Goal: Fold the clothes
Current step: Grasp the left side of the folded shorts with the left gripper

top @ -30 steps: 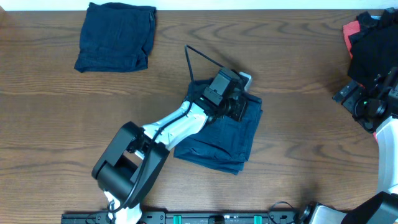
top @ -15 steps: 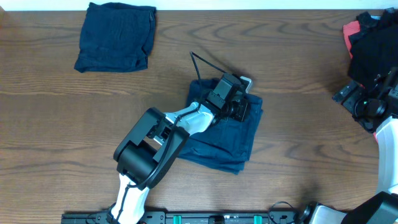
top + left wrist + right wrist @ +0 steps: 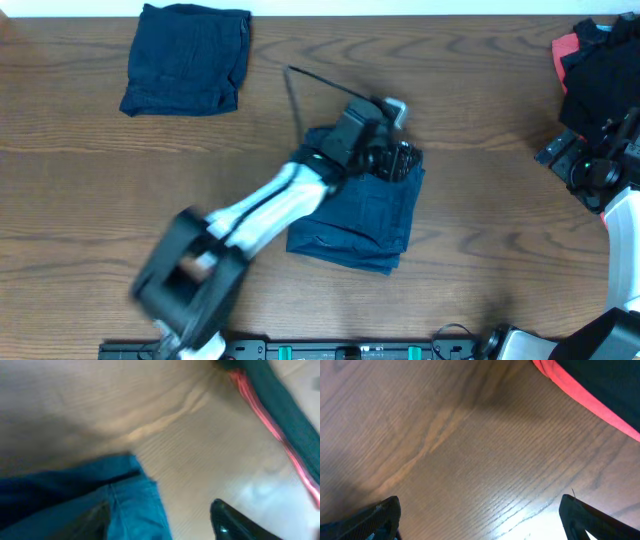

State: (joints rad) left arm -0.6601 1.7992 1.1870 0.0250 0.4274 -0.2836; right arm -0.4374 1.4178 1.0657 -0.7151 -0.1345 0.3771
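Over the top edge of the folded navy shorts [image 3: 365, 215] on the desk [image 3: 480, 200], left fingers [image 3: 227, 522], blurred, open or closed unclear, 1 more folded navy bundle [image 3: 187, 58] well up-left of the shorts, right fingers [image 3: 580, 512] spread wide, empty, far right of the shorts

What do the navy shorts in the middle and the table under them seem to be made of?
The folded dark navy-blue shorts look like soft, matte woven cloth: wrinkles and stitched seams show. The brown table looks like wood or wood-look laminate, with grain and a slight sheen.
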